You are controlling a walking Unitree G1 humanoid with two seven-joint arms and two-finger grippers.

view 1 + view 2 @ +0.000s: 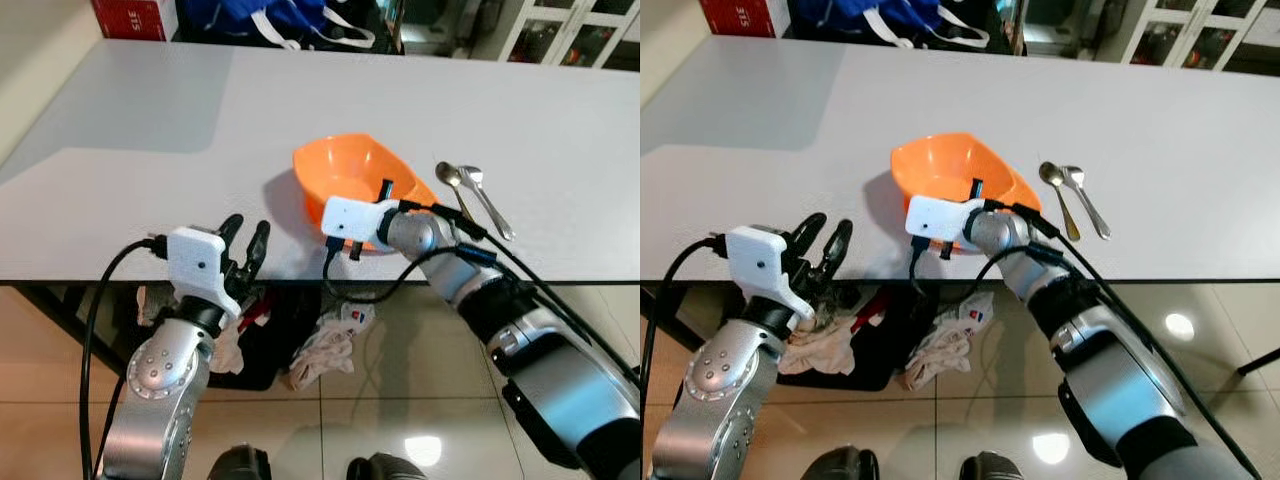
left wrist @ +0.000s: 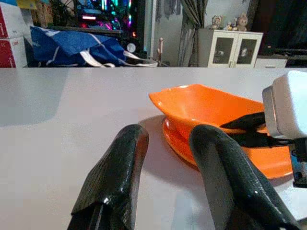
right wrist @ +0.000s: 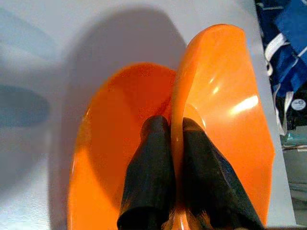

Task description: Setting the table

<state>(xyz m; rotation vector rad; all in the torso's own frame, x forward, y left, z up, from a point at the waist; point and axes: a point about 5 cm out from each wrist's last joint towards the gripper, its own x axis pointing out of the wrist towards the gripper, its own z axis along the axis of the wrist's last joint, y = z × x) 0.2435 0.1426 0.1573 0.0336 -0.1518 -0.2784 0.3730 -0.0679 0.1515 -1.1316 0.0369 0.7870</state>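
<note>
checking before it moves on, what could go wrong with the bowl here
The right gripper pinches only the thin rim of the orange bowl, which is tilted over an orange plate; it may slip out. The bowl sits near the table edge, so a drop could reach the floor. Swinging it right could knock the spoon and fork.

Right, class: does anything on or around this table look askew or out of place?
The orange bowl sits tilted on the orange plate, its rim pinched by the right tool. Under the table, crumpled cloths lie on the floor, odd for a table setting.
</note>
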